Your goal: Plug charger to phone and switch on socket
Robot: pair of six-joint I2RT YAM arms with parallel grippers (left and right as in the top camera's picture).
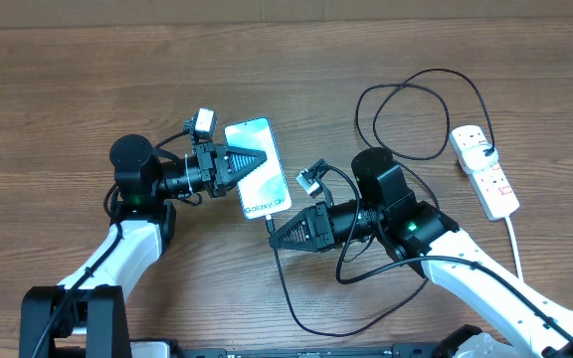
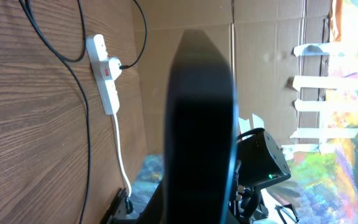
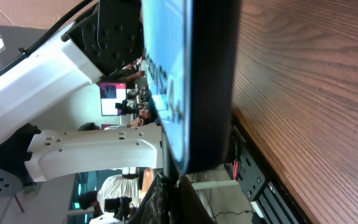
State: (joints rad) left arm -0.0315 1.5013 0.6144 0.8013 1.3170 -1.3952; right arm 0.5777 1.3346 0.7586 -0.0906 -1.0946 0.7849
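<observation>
The phone [image 1: 270,185] is held above the table with its screen up and "Galaxy S24+" near its lower edge. My left gripper [image 1: 255,159] is shut on its left side; in the left wrist view the phone [image 2: 201,118] shows edge-on as a dark slab. My right gripper [image 1: 276,235] is shut on the charger plug tip [image 1: 270,225] right at the phone's lower edge. I cannot tell if the tip is seated. In the right wrist view the phone [image 3: 176,74] fills the middle, above my jaws [image 3: 178,190]. The socket [image 1: 485,171] lies at the right.
The charger cable [image 1: 416,94] loops on the table behind my right arm and trails to the front edge [image 1: 301,318]. A black plug and a white cord leave the socket [image 2: 104,74]. A cardboard wall [image 2: 185,15] stands behind the table.
</observation>
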